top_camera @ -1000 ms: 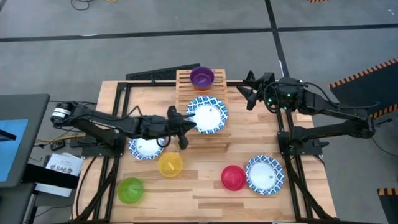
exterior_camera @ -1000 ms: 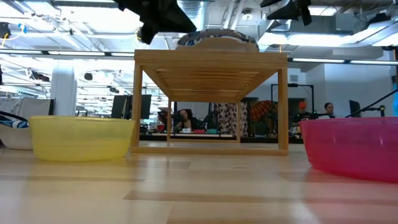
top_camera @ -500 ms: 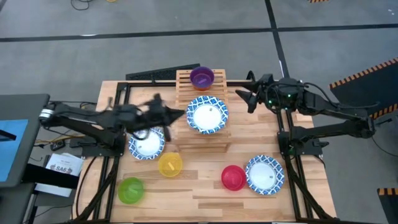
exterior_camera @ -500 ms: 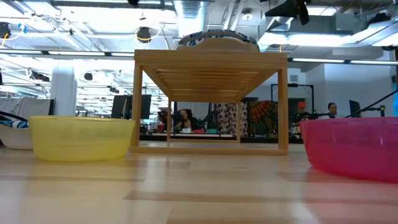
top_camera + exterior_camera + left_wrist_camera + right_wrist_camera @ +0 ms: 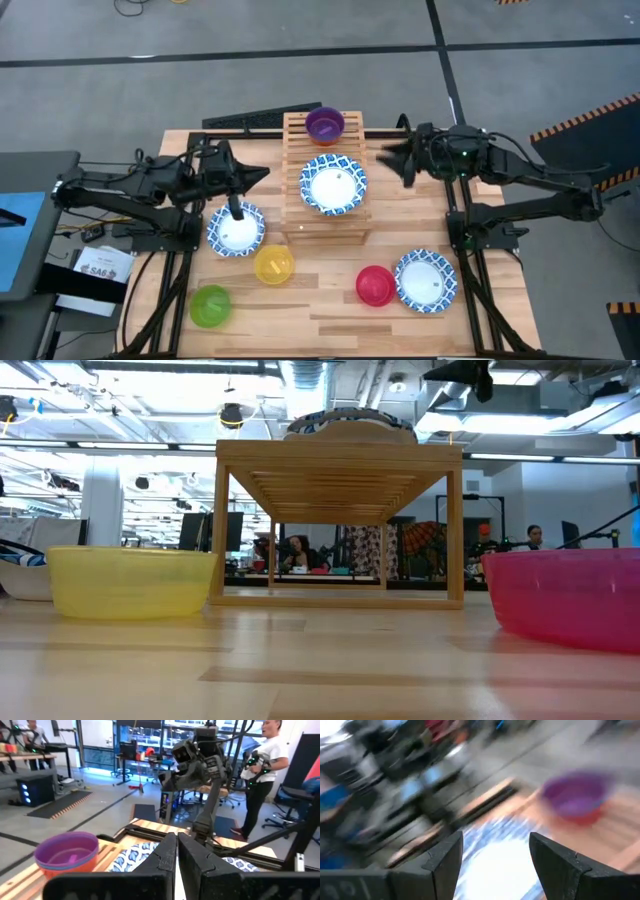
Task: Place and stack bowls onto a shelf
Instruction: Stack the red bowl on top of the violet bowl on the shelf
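The slatted wooden shelf [image 5: 322, 215] stands mid-table, toward the far edge. On it sit a white bowl with a blue patterned rim [image 5: 333, 186] and, at the far end, a purple bowl [image 5: 325, 125] nested in an orange one [image 5: 60, 869]. My left gripper [image 5: 262, 175] is shut and hovers left of the shelf, pointing at it, above a second blue-rimmed bowl [image 5: 237, 229] that rests on the table. My right gripper [image 5: 392, 165] is open and hangs in the air to the right of the shelf, its fingers [image 5: 445, 857] spread toward the shelf's bowls.
On the near half of the table rest a yellow bowl [image 5: 274, 265], a green bowl [image 5: 210, 305], a pink bowl [image 5: 375, 285] and a third blue-rimmed bowl [image 5: 425, 280]. A person [image 5: 262, 765] stands in the room beyond the table.
My left gripper has drawn back from the left rim of the blue-rimmed bowl on the shelf, moving toward the table's left edge and up out of the low view. That bowl has stayed where it was on the shelf.
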{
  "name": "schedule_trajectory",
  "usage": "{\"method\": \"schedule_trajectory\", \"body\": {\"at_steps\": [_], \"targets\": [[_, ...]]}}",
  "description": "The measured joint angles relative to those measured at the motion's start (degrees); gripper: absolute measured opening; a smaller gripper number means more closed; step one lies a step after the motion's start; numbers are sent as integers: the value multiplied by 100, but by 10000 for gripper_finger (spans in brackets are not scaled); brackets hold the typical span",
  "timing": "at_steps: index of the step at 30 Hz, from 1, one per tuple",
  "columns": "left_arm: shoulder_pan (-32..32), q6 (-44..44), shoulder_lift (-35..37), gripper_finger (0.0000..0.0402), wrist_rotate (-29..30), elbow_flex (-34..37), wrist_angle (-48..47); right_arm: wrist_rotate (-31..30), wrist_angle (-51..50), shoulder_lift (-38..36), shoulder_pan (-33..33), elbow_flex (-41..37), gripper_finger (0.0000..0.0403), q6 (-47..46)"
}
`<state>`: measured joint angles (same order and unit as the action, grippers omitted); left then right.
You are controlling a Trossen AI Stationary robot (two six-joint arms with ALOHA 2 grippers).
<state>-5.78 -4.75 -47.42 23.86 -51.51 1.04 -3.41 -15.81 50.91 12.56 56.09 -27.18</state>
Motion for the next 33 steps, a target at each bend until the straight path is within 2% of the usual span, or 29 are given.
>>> {"method": "schedule_trajectory", "body": {"at_steps": [2,4,9,14,16,19,22,26,29,33], "targets": [[0,-50,-3,0,-9,2,-55,689,-631,-1,-169,65,255,-389],[-2,-51,-4,0,-9,4,-68,1104,-1519,-1,-492,118,255,-764],[0,-63,-3,0,-84,4,-81,1142,-3011,210,-1875,-126,255,-2292],[-2,-65,-2,0,-154,4,-61,1086,-2651,797,-3135,-952,255,-4016],[-2,-64,-4,0,-152,4,-65,1016,-2225,1143,-3404,-1238,255,-4491],[-2,-64,-4,0,-143,4,-63,859,-2181,1782,-3571,-1382,255,-4953],[-2,-64,-2,0,-106,5,-53,769,-2043,2287,-3600,-1381,255,-4962],[-2,-51,-4,0,-103,7,-63,766,-1323,2780,-3604,-1378,255,-4765],[-2,-55,-4,0,-98,7,-75,764,-894,3013,-3607,-1372,255,-4605],[-2,-60,-4,0,-65,7,-104,759,-838,3163,-3605,-1374,255,-4494]]}}
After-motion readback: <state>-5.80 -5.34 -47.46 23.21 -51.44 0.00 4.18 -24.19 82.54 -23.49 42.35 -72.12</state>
